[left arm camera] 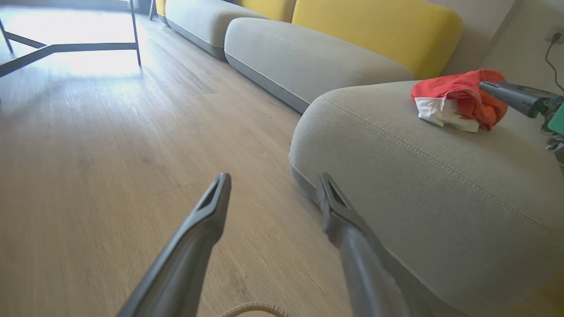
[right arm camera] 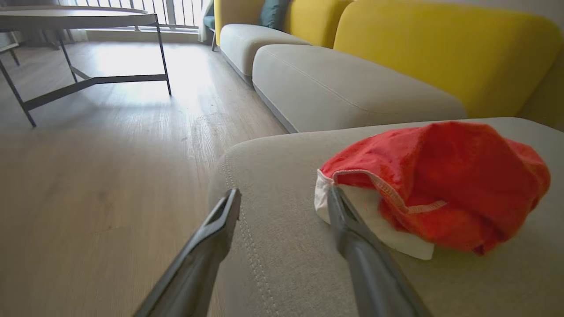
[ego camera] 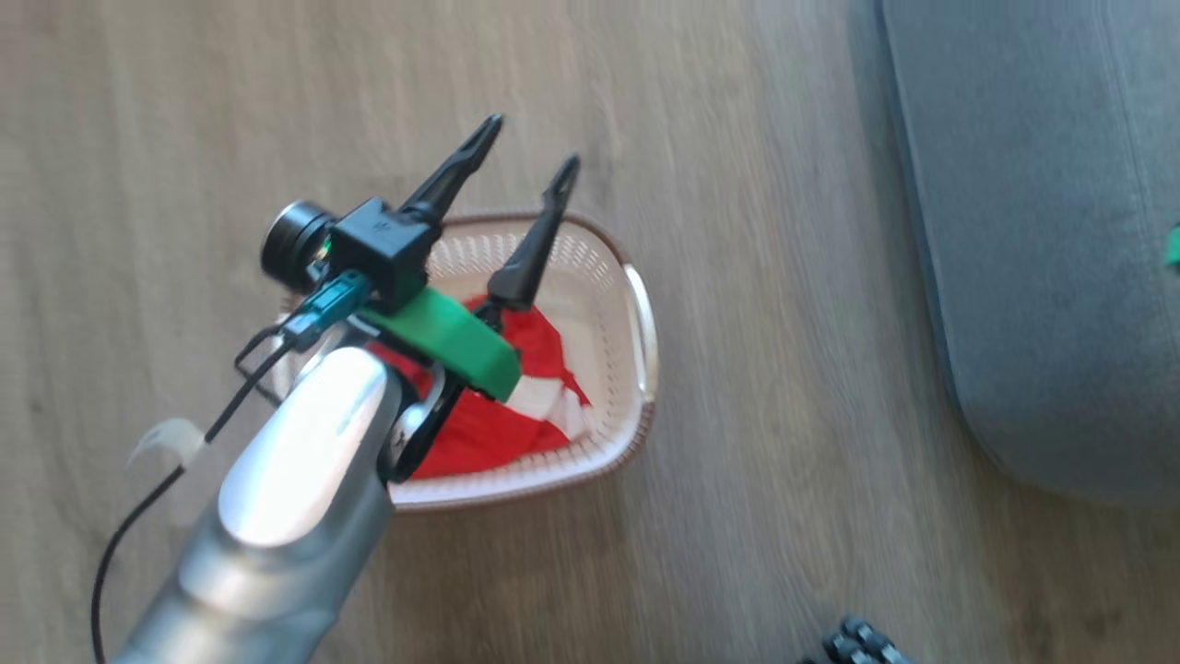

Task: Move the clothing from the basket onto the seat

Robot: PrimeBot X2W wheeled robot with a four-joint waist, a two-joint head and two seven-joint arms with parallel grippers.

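right gripper (right arm camera: 283, 192): both long dark fingers are spread wide, with nothing between them. the tip of one finger (right arm camera: 350, 237) sits at the white edge of a soft red fabric garment with a white panel (right arm camera: 440, 185), which lies bunched on the large rounded grey upholstered seat (right arm camera: 282, 264).

left gripper (ego camera: 533, 140): fingers are wide apart and empty, above the cream perforated plastic basket with brown rim (ego camera: 604, 267). a second red-and-white garment (ego camera: 479, 438) lies inside the basket, below the fingers.
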